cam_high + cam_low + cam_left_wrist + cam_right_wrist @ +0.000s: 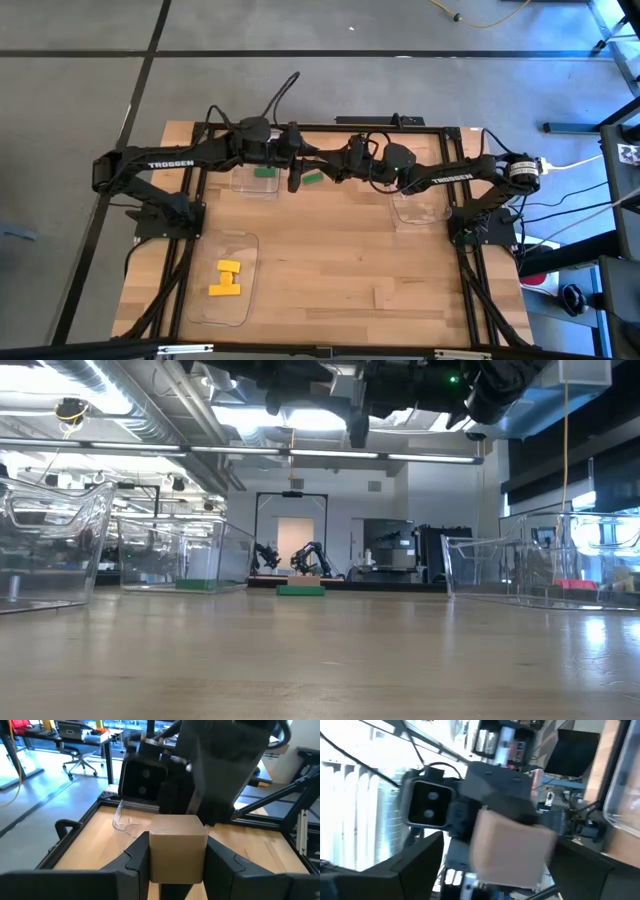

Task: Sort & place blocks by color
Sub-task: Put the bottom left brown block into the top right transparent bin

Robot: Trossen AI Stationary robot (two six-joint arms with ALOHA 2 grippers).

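Wooden counter (330, 250) carries clear trays; both arms meet above its far edge. Left gripper (176, 865) has its jaws clamped on a tan cube (177, 847). Right gripper (490, 865) faces it, its jaws spread around the same cube.

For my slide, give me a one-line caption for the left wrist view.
Left gripper holds a tan wooden cube between its fingers, facing the right arm's wrist camera close ahead.
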